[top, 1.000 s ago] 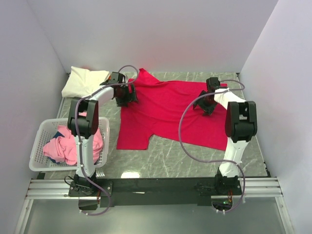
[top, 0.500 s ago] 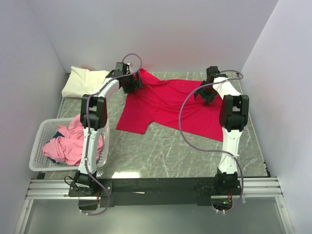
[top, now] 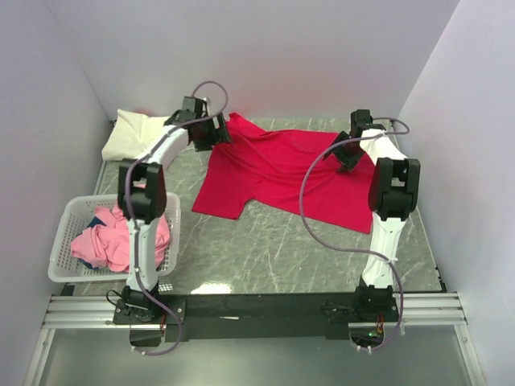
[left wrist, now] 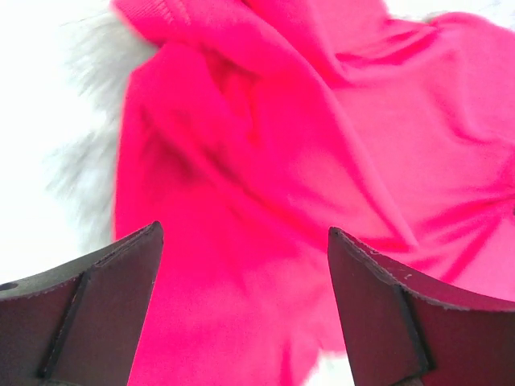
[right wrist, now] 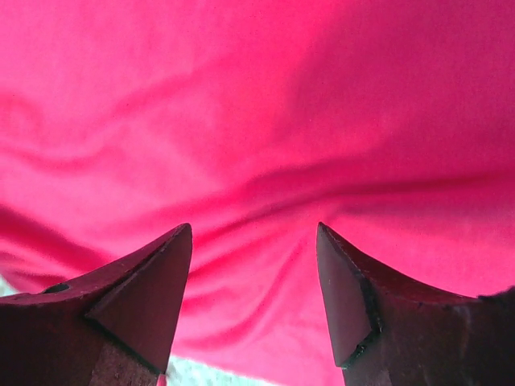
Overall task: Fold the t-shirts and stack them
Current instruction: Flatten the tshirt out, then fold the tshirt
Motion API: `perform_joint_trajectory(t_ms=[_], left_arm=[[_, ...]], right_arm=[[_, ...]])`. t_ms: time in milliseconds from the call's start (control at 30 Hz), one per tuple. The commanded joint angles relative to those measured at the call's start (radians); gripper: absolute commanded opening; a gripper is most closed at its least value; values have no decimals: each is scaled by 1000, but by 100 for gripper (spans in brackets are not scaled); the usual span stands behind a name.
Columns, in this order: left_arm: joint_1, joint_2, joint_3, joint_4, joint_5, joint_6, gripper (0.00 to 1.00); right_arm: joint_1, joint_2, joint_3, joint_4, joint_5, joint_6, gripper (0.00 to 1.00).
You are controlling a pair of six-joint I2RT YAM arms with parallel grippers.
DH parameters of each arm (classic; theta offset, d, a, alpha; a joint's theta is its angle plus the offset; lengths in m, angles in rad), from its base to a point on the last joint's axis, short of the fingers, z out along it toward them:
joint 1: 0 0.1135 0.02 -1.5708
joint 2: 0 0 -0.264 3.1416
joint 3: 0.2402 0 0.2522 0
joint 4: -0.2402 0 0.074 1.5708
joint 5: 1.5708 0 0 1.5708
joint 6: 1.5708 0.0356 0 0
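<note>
While bunched pink t-shirts [top: 98,241] sit in the white basket [top: 58,245] to the near left of the red t-shirt [top: 273,173], that red t-shirt lies spread and rumpled on the grey table [top: 265,249]. Over its far left corner hangs the left gripper [top: 211,138], jaws wide and empty. Over its far right part, the right gripper [top: 348,157] is only partly open and empty. Farther left of it lies a folded cream t-shirt [top: 137,133].
</note>
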Motion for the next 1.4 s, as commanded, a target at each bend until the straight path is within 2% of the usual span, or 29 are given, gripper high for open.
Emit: perform_joint_trajectory(t_ms=[0,133,333,467,633,900,1200,1367], left_arm=[[1,-230,-88,-57,-132,8,89],[1,-369,-324,-108,-220,5,87],[1,-465,-501,-140,-349,14,77],[-1,-466,-535,-191,-393,31,68],[-5,-482,-621,-174,-367,21,61],[-57,-469,-649,-193,-335,3,57],[-63,-463,-698,-199,-346,-6,53],[-68,-460,-716,-171,-400,-17,47]], right_arm=[[6,-167,-60,55,-35,8,70],[8,-259,-175,108,-42,20,70],[16,-371,-336,165,-56,31,70],[22,-417,-417,183,-58,33,69],[28,-465,-488,196,-54,30,69],[33,-474,-514,188,-50,8,69],[34,-462,-526,202,-68,7,69],[34,-471,-538,193,-71,-9,69]])
